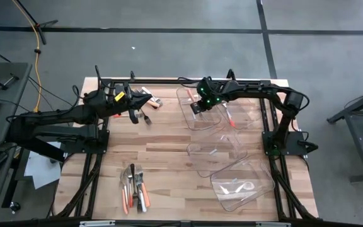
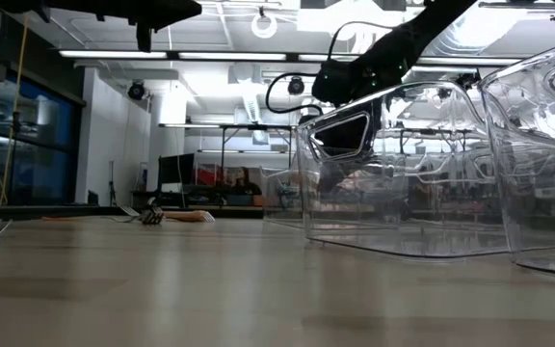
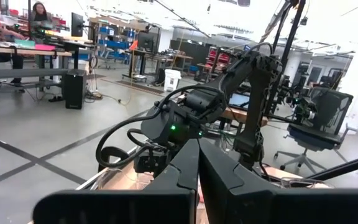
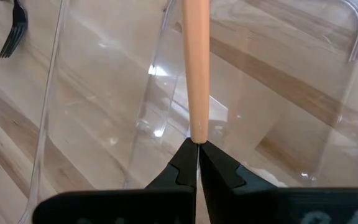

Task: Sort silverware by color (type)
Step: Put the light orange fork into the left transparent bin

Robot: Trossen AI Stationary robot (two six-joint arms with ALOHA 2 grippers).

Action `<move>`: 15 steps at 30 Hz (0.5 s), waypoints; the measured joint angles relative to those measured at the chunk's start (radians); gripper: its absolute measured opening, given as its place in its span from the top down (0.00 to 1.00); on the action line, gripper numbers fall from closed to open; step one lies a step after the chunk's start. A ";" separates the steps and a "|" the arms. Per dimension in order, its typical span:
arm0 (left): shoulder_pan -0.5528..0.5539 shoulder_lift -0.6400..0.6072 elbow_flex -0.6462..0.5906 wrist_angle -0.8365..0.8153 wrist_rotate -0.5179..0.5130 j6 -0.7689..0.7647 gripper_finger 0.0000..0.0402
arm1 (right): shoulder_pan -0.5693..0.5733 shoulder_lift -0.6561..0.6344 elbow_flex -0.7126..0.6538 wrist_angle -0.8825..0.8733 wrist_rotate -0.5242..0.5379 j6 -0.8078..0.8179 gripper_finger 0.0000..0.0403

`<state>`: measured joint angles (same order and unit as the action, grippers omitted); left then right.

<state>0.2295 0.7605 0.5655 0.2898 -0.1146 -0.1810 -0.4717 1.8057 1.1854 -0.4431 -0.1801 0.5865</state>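
Now right fingers (image 4: 198, 163) pinch orange handle's (image 4: 196, 68) end.

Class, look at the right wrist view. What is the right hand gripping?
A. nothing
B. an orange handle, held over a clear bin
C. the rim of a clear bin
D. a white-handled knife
B: the right hand is shut on the end of an orange handle, with a clear bin beneath it.
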 joint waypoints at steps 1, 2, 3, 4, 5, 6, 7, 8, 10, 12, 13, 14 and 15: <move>0.000 0.000 0.000 0.000 0.000 0.000 1.00 | 0.000 0.000 0.000 0.000 0.000 0.000 1.00; 0.000 0.000 0.000 0.000 0.000 0.000 1.00 | 0.000 0.000 0.000 0.000 -0.001 0.000 1.00; 0.000 0.000 0.000 0.000 0.000 0.000 1.00 | 0.000 0.000 0.000 -0.001 -0.006 0.000 1.00; 0.000 0.000 0.000 0.000 0.000 0.000 1.00 | 0.000 0.000 0.000 -0.002 -0.012 0.000 1.00; 0.000 0.000 0.000 0.000 0.000 0.000 1.00 | 0.000 0.000 0.000 -0.002 -0.013 0.000 1.00; 0.000 0.000 0.000 0.000 -0.001 0.000 1.00 | 0.000 0.000 0.000 -0.002 -0.014 0.000 1.00; 0.000 0.000 0.000 0.000 -0.001 0.000 1.00 | 0.000 0.000 0.000 -0.002 -0.017 -0.001 1.00; 0.000 0.000 0.000 0.000 -0.001 0.000 1.00 | -0.001 0.000 0.000 -0.002 -0.020 -0.001 1.00; 0.000 0.000 0.000 0.000 -0.001 0.000 1.00 | -0.002 0.000 0.000 -0.002 -0.022 -0.002 0.98; 0.000 0.000 0.000 0.000 -0.001 0.000 1.00 | -0.002 0.000 0.000 -0.003 -0.022 -0.003 0.95; 0.000 0.000 0.000 0.000 -0.002 0.000 1.00 | -0.002 0.000 0.000 -0.003 -0.021 -0.005 0.93; 0.000 0.000 0.000 0.000 -0.002 0.000 1.00 | -0.002 0.000 0.000 -0.003 -0.022 -0.007 0.90; 0.000 0.000 0.000 0.000 -0.002 0.000 1.00 | -0.002 0.000 0.000 -0.006 -0.022 -0.008 0.87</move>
<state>0.2295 0.7605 0.5655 0.2897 -0.1162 -0.1811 -0.4736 1.8057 1.1854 -0.4486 -0.2016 0.5783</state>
